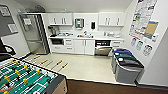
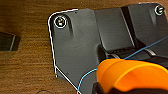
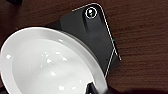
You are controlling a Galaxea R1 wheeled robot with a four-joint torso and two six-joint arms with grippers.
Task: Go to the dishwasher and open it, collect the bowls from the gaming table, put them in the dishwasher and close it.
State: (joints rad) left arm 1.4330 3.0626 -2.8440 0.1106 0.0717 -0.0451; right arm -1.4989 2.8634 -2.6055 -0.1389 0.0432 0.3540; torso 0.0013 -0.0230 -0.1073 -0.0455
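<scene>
The dishwasher [image 1: 103, 50] is built into the white kitchen counter at the far side of the room, right of centre. Its steel front leans out a little, with a dark gap above it. In the left wrist view an orange bowl [image 2: 132, 75] sits close to the camera, and my left gripper [image 2: 112, 88] is shut on its rim. A white bowl [image 3: 45, 65] looms large in the right wrist view, held at its rim by my right gripper [image 3: 96, 88]. Brown wood-look floor lies under both bowls. The gaming table is in view at the lower left.
A green-field table-football table [image 1: 27, 80] with yellow-handled rods stands close at the lower left. Grey bins with blue and green lids [image 1: 126, 63] line the right wall. A steel fridge [image 1: 33, 32] stands far left. Pale floor [image 1: 85, 66] stretches toward the counter.
</scene>
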